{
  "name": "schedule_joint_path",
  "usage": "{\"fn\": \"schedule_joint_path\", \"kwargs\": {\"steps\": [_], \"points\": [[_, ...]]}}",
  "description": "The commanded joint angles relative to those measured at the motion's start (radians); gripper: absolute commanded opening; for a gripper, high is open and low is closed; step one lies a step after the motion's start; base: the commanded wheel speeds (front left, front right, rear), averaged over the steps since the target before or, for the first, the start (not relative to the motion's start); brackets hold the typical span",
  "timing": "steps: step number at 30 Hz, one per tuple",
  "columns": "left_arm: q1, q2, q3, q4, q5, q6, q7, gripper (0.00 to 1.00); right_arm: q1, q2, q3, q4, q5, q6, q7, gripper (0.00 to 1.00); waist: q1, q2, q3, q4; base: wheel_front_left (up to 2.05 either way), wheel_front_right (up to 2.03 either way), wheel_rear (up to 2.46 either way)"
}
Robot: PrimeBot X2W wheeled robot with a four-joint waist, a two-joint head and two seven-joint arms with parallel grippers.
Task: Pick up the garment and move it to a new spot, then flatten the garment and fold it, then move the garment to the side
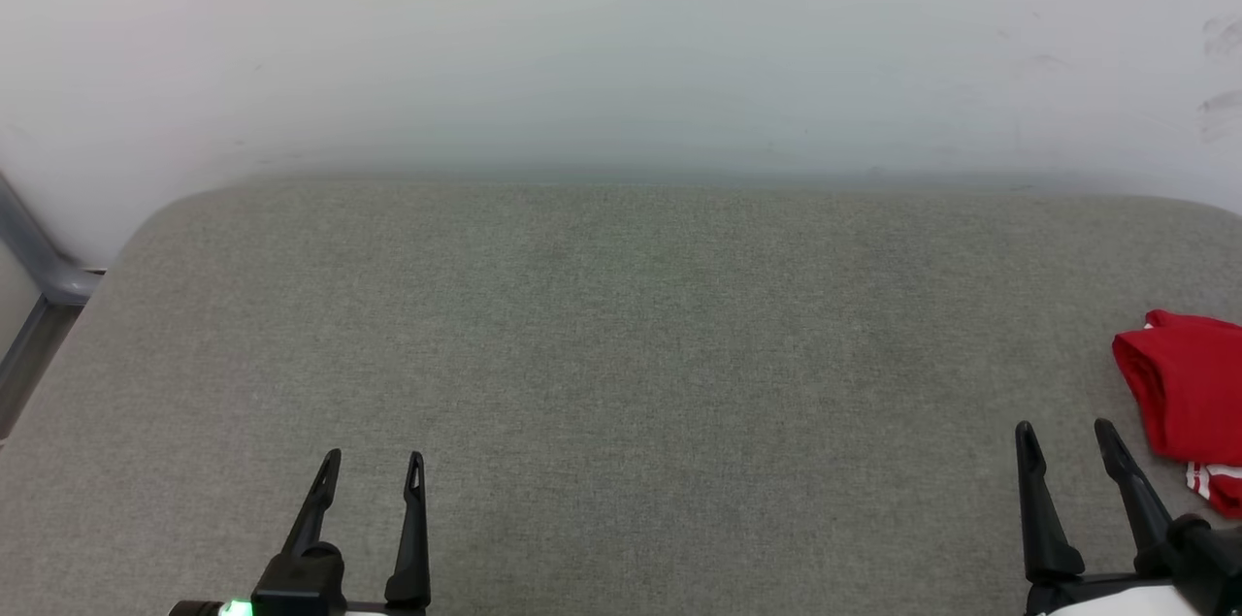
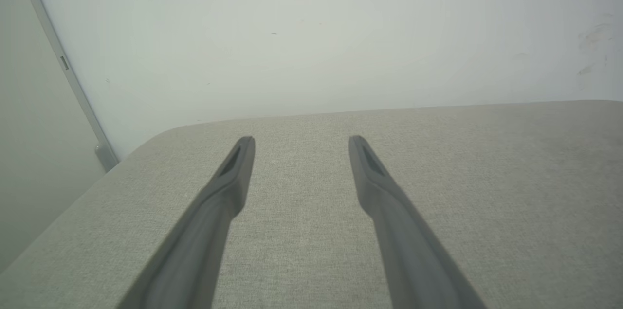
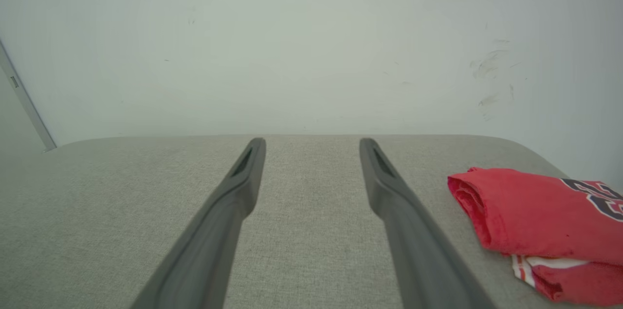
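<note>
The garment (image 1: 1189,393) is a red shirt folded into a compact bundle at the right edge of the grey cushioned surface, with red-and-white striped trim showing at its near side. In the right wrist view the garment (image 3: 540,214) lies to the right of my fingers, part of its black lettering visible. My right gripper (image 1: 1064,429) is open just left of the garment, not touching it; the right gripper (image 3: 312,142) holds nothing. My left gripper (image 1: 375,458) stands open at the lower left, far from the garment; the left gripper (image 2: 301,139) is empty over bare fabric.
The grey fabric surface (image 1: 621,354) spreads wide between the two grippers and back to a pale wall (image 1: 621,44). A grey metal frame (image 1: 39,286) runs along the left side beyond the surface's rounded corner.
</note>
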Motion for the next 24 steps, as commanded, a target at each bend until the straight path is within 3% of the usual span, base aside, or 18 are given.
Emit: {"fn": "schedule_joint_path", "kwargs": {"steps": [1, 8, 9, 14, 24], "points": [[0.011, -0.005, 0.003, 0.001, -0.005, -0.003, -0.002, 1.00, 0.018, 0.004, -0.001, 0.003, 0.005, -0.001, -0.006, 1.00, 0.0000, 0.0000, -0.002, -0.001, 0.00, 0.00, 0.00], [0.013, -0.006, 0.010, 0.004, -0.014, -0.013, -0.002, 1.00, 0.020, 0.005, 0.006, 0.016, 0.008, -0.001, -0.010, 1.00, 0.0000, 0.0000, -0.009, -0.007, 0.00, 0.00, 0.00], [0.007, -0.003, 0.005, 0.007, -0.011, -0.012, 0.000, 0.00, 0.011, 0.000, 0.006, 0.018, 0.006, 0.000, -0.006, 0.00, 0.0000, 0.0000, -0.009, -0.007, 0.00, 0.00, 0.00], [0.021, -0.007, 0.003, 0.053, -0.030, -0.014, 0.005, 0.00, 0.017, 0.001, 0.008, 0.063, 0.024, 0.000, 0.000, 0.00, 0.0000, 0.0000, -0.009, -0.007, 0.00, 0.00, 0.00], [-0.018, -0.012, 0.028, 0.077, -0.242, -0.039, 0.053, 0.00, -0.022, 0.000, 0.006, 0.092, 0.223, 0.000, 0.042, 0.00, 0.0000, 0.0000, -0.003, -0.010, 0.00, 0.00, 0.00]]}}
